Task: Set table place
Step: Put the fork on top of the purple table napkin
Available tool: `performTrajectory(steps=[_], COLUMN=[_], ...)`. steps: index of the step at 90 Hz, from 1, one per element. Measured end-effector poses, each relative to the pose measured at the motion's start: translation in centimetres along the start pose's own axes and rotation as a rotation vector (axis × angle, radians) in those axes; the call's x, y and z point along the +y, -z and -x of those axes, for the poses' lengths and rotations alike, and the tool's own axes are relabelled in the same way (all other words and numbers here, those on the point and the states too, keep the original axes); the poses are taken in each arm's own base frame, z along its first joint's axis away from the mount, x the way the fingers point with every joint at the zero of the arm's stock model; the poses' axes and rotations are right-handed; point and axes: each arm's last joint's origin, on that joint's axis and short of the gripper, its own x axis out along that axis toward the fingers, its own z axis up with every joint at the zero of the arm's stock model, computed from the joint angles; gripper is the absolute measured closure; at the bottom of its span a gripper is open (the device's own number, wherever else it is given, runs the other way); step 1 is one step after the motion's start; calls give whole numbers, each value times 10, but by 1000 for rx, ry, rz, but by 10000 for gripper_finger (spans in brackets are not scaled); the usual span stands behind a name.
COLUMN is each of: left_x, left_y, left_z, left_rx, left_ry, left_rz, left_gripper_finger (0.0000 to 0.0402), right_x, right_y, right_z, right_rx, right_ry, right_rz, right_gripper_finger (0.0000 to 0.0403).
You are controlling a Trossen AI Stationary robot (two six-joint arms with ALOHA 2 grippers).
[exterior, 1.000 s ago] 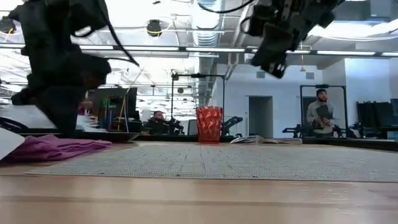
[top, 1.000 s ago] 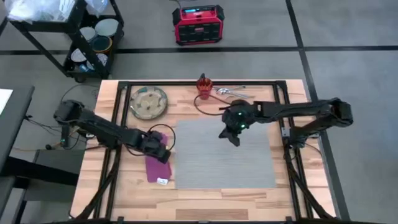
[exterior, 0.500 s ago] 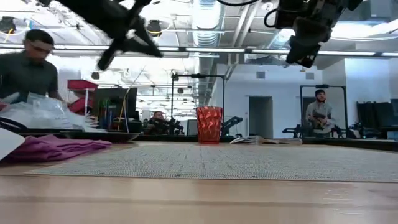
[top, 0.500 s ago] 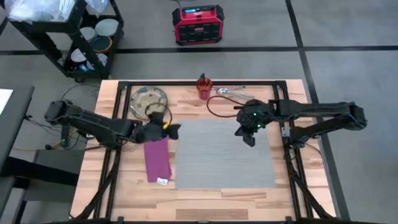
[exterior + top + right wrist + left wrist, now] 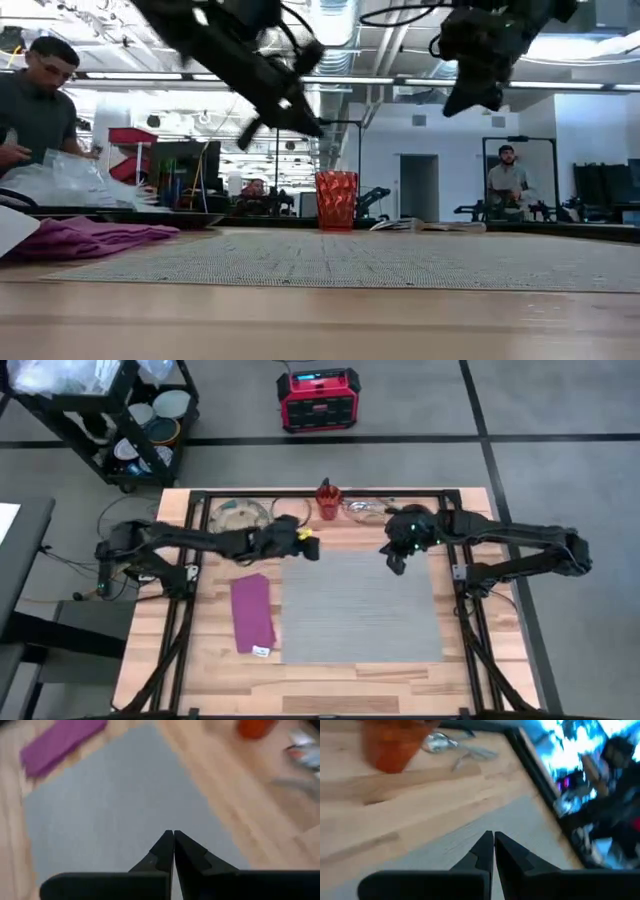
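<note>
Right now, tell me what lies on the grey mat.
Nothing rests on the mat. The napkin lies beside it; both grippers hang over its far edge. Under it, hidden.

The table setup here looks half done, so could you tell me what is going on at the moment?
Two robot arms are setting a place on the wooden table. The grey mat lies flat in the middle, with the magenta napkin beside it. The plate, the orange-red cup and the cutlery wait along the far edge. The left gripper and the right gripper hover above the mat's far edge, both shut and empty.
</note>
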Motion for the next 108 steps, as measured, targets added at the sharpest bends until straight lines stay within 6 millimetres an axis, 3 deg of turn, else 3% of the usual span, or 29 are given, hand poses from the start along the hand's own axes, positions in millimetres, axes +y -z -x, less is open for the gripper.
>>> performTrajectory(steps=[21, 41, 56, 78, 108], left_x=[6, 11, 17, 20, 23], left_y=[-38, -71, -78, -73, -69], left_z=[-43, -47, -45, -45, -45], left_rx=[127, 98, 101, 162, 202], left_ry=[181, 240, 232, 226, 200], left_rz=[-199, -247, -237, -274, -288], left_gripper_finger=[401, 401, 401, 401, 401], right_x=[-66, -113, -129, -144, -168], right_y=[-12, -19, -35, -54, -42], right_z=[-19, -55, -78, -105, -139], right_rx=[20, 152, 225, 359, 504], right_ry=[155, 79, 31, 52, 54], right_rz=[-217, -206, -34, 194, 252], right_gripper_finger=[403, 386, 343, 291, 273])
